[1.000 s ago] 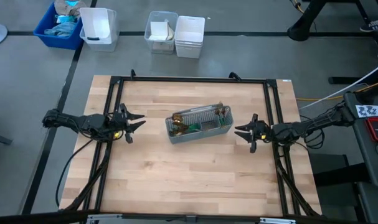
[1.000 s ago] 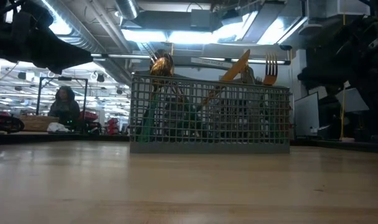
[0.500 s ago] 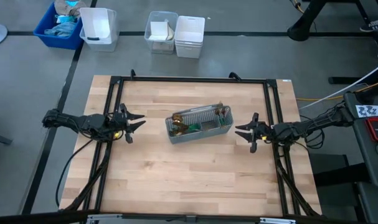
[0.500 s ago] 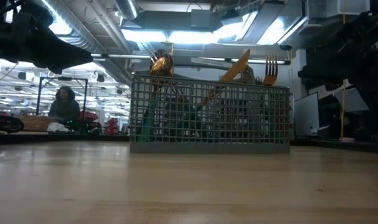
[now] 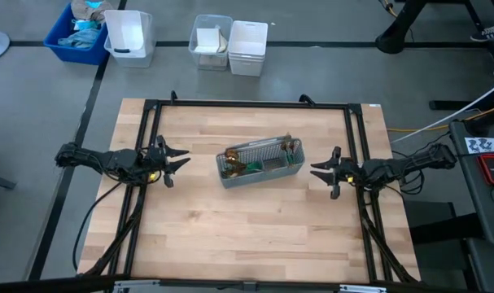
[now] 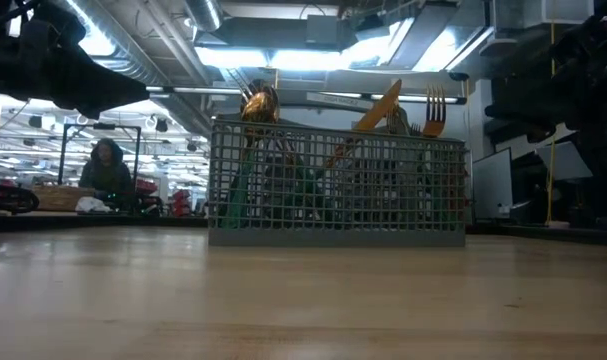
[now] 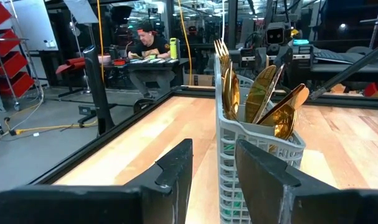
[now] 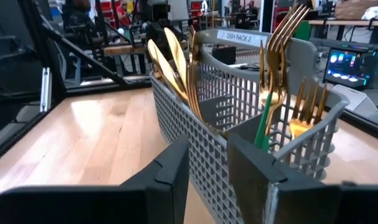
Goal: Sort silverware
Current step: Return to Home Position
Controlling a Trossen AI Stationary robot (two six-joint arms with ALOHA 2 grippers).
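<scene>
While both arms hang low over the wooden table (image 5: 230,232), the grey mesh basket (image 5: 267,176) sits between their two grippers, apart from each. All the silverware (image 5: 248,167) I can see stands inside that basket, gold heads up and green handles down among the mesh.

From the left gripper (image 5: 185,158), the basket lies straight ahead past the fingertips with a stretch of bare wood between. Its two dark fingers (image 7: 176,168) are spread a little, with a clear gap and nothing held in it. Through that gap the near end of the basket (image 7: 263,149) shows, with spoons and a fork (image 7: 263,99) rising above the rim.

The right gripper (image 5: 318,170) faces the basket's other end, near it but not touching. Its fingers (image 8: 173,171) are parted too, and empty. Just beyond them stands the basket wall (image 8: 201,137), with forks (image 8: 282,37) in the nearest compartment and longer gold pieces farther along.

A person (image 6: 105,170) sits at a desk in the room beyond the table.
</scene>
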